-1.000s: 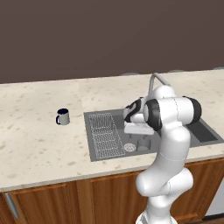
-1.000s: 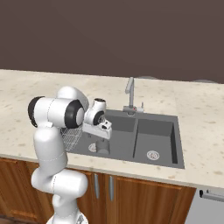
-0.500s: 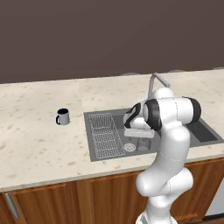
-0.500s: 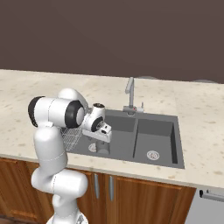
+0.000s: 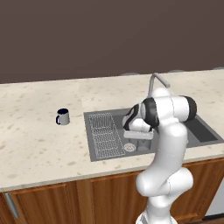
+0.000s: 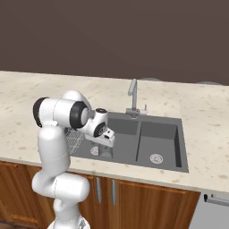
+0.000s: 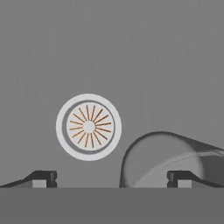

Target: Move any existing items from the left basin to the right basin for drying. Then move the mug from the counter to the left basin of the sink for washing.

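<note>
The grey handleless cup stands on the floor of the left basin, just right of the round drain in the hand view. My gripper is open and low inside this basin, with its right fingertip over the cup's rim and its left fingertip beside the drain. From the base views the gripper hangs under the hand, near the basin's front wall. The light grey mug with a dark inside stands on the counter, left of the sink. The right basin holds nothing but its drain.
A wire rack covers the left part of the left basin. The curved faucet rises behind the divider between the basins. My arm's elbow and forearm hang over the sink's front edge.
The hand has come down into the left basin toward the cup, shifting slightly forward and left. The mug has stayed in place.
</note>
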Controlling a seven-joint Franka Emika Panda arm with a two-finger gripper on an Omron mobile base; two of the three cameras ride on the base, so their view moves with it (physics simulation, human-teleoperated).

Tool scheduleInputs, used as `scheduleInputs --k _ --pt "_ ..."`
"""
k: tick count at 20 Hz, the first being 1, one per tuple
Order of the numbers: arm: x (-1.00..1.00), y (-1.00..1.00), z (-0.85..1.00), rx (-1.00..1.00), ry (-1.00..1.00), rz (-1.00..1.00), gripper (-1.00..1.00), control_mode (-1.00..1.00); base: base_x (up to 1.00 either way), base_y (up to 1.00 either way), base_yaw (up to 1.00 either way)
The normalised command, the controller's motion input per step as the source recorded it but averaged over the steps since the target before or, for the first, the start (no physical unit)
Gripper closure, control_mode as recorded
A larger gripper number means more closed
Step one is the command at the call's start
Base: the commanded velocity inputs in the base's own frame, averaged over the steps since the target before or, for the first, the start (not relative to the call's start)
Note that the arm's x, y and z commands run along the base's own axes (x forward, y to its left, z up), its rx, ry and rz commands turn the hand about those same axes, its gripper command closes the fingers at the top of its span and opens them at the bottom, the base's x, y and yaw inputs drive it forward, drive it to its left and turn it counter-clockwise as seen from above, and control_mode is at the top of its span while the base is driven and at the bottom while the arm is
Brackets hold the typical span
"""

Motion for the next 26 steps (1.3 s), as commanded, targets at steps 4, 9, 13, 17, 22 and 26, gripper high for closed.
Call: scheduleInputs --k 4,9,13,17,22,26 --pt "0.03 0.0 -0.14 0.0 0.0 0.0 -1.0 -1.0 0.0 0.0 0.0" --pt "0.0 0.0 -0.2 0.0 0.0 0.0 -1.0 -1.0 0.0 0.0 0.0" --pt "-0.12 0.0 -0.29 0.0 0.01 0.0 1.0 -1.0 0.0 0.0 0.0" --pt "-0.33 0.01 -0.2 0.0 0.01 0.0 1.0 -1.0 0.0 0.0 0.0" --pt "-0.51 0.0 -0.22 0.0 0.0 0.0 1.0 -1.0 0.0 0.0 0.0" --pt "-0.45 0.0 -0.07 0.01 -0.01 0.0 1.0 -1.0 0.0 0.0 0.0"
